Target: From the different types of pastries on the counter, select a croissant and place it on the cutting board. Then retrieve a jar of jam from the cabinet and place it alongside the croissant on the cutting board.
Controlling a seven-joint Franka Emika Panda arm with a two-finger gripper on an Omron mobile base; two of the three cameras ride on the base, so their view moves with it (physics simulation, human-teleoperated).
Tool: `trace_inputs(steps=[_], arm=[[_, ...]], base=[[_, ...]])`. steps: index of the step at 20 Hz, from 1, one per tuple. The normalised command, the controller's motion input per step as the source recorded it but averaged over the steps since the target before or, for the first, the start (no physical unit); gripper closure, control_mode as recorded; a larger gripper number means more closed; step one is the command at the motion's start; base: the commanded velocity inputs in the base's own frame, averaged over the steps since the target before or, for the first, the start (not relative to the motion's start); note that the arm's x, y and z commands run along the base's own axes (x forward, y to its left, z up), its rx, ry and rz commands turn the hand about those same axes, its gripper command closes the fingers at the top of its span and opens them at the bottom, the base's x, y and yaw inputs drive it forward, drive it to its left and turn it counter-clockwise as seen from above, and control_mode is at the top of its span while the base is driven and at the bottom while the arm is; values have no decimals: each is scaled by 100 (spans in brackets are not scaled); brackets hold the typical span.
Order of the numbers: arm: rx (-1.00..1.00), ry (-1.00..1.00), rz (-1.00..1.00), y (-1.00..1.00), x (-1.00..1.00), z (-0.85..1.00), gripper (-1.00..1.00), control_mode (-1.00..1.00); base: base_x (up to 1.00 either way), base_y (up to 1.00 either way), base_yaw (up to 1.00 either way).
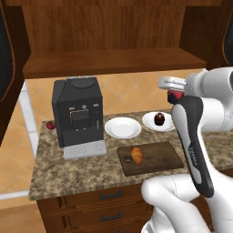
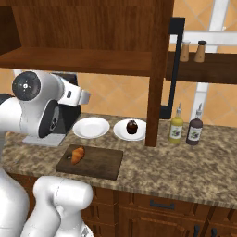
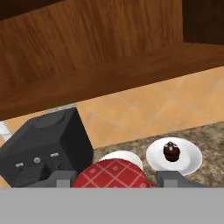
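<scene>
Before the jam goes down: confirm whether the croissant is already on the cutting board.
Yes, the croissant lies on the cutting board near its left end, seen plainly in the left base view.

A: Even, soft rendered light; the cabinet (image 1: 109,32) interior is dimmer than the counter (image 1: 68,173).

B: Faint shadows under the plates, no glare. Everything slightly soft, and textures coarse in the hand view.

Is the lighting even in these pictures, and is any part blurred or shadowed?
Left base view: flat, even light, only a faint shadow beside the croissant on the cutting board. Right base view: the cabinet underside is darker. Hand view: the jar of jam between the gripper fingertips looks soft, being very near.
</scene>
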Motion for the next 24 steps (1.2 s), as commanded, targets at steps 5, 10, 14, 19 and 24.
trace_inputs(steps=[5,10,14,19,24], arm=[[0,1,0,-1,-2,-77,100,-100],[0,4,0,-16,0,-88,100,-100],[0,6,0,-29,2,-82,100,-100],[0,6,-3,-9,3,-24,100,-100],[3,1,0,0,16,-50,100,-100]], base=[[0,0,0],[0,0,0],[0,0,0],[0,0,0],[0,0,0]])
